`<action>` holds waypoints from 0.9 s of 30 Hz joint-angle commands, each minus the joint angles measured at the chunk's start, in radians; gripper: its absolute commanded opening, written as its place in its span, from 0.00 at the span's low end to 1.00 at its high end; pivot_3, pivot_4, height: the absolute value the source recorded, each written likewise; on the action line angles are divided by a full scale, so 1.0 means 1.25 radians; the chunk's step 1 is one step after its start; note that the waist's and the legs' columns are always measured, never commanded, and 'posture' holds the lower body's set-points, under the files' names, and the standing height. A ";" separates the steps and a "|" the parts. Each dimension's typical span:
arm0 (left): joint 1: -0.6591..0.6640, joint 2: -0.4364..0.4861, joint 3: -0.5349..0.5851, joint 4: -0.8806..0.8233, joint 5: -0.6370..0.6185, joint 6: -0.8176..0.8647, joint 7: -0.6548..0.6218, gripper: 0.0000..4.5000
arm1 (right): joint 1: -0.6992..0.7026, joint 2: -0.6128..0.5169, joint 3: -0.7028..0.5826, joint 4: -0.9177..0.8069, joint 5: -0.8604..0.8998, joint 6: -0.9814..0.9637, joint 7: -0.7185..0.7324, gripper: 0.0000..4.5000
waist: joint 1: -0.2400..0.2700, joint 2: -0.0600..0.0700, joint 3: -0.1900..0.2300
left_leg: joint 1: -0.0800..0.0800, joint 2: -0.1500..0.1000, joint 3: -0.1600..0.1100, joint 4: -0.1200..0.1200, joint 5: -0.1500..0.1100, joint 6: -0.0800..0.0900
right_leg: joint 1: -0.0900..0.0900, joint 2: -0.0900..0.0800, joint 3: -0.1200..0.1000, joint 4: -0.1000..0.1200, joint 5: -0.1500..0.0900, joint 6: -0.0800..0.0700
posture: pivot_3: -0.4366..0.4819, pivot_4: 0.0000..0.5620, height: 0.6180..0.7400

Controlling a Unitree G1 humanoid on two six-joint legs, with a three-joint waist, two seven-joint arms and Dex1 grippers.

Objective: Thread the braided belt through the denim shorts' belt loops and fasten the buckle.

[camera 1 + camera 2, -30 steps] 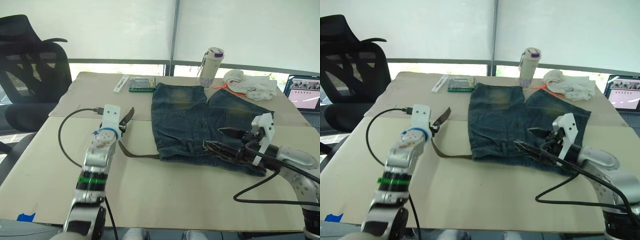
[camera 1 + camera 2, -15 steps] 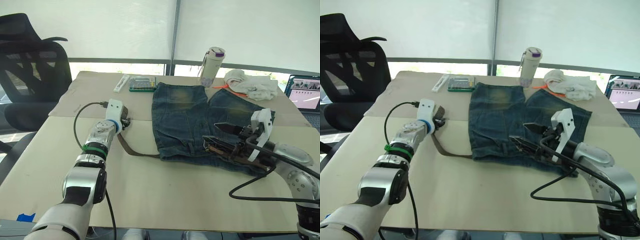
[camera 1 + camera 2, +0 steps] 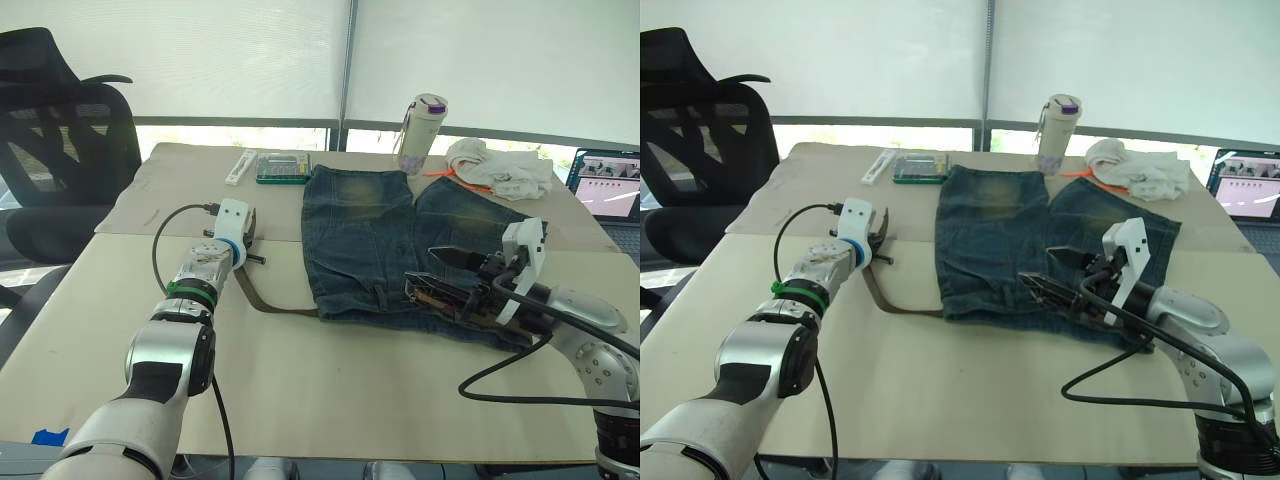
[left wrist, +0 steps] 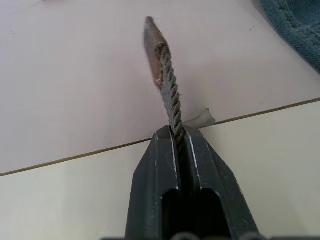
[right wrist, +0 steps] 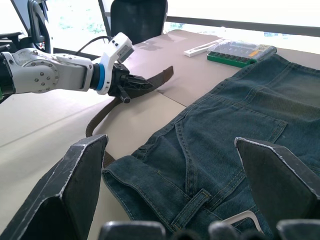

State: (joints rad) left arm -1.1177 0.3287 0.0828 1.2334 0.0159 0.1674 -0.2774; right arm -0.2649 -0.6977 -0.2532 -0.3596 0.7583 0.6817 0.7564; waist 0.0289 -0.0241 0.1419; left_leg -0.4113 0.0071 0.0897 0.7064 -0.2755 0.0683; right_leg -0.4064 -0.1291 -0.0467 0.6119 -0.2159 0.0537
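The braided belt [image 3: 262, 300] trailed from the denim shorts [image 3: 400, 245] across the tabletop [image 3: 330, 390], its tip clamped in my left end effector [image 4: 176, 135]. My right end effector [image 3: 447, 279] gaped empty over the waistband. I judged a hard tug might drag the shorts.

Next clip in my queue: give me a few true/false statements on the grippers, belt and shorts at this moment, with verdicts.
1. The left gripper is shut on the belt near its tip. True.
2. The right gripper is shut on the shorts. False: its jaws stand wide open over the waistband.
3. The belt trails from the left gripper across the table to the shorts' waistband. True.
4. The shorts hang off the table edge. False: they lie flat on the table.
5. A bottle stands beyond the shorts. True.
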 commanded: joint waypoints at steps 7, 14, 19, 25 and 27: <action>0.078 -0.012 -0.090 -0.255 0.073 -0.402 -0.034 0.01 | -0.046 0.041 -0.026 -0.005 0.036 0.024 -0.088 1.00 | -0.002 -0.001 0.000 | -0.003 0.001 0.000 0.000 0.000 0.000 | -0.002 0.000 0.000 0.000 0.001 0.000 | 0.48 0.27 0.97; 0.165 0.028 -0.259 -0.489 0.353 -0.647 0.119 0.01 | -0.162 0.255 -0.065 0.024 0.127 0.085 -0.386 1.00 | -0.008 0.000 0.000 | -0.003 0.001 0.001 0.000 0.000 -0.001 | -0.003 0.000 0.000 0.001 0.001 0.000 | 0.48 0.27 0.97; 0.185 0.045 -0.312 -0.561 0.496 -0.694 0.237 0.01 | -0.239 0.365 -0.112 0.028 0.309 0.133 -0.578 1.00 | -0.011 0.000 0.000 | -0.004 0.001 0.002 0.000 0.000 -0.001 | -0.004 0.000 0.000 0.002 0.001 0.000 | 0.48 0.27 0.97; 0.177 0.072 -0.360 -0.591 0.632 -0.702 0.354 0.01 | -0.271 0.412 -0.109 0.041 0.405 0.137 -0.760 1.00 | -0.012 0.001 0.000 | -0.004 0.002 0.004 0.000 0.000 -0.001 | -0.007 -0.001 0.000 0.004 0.001 0.000 | 0.48 0.27 0.97; 0.174 0.073 -0.370 -0.580 0.647 -0.704 0.375 0.00 | -0.260 0.420 -0.098 0.038 0.411 0.128 -0.785 0.88 | -0.013 0.001 0.000 | -0.005 0.002 0.006 0.000 0.000 0.000 | -0.009 -0.001 0.000 0.005 0.001 0.000 | 0.48 0.27 0.97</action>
State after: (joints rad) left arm -0.8744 0.4171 -0.3764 0.5243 0.8115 -0.7006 0.1543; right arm -0.5833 -0.1749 -0.3731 -0.2880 1.2407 0.8530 -0.2018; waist 0.0124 -0.0235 0.1422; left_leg -0.4183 0.0103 0.0979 0.7060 -0.2748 0.0678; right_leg -0.4196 -0.1299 -0.0467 0.6197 -0.2147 0.0536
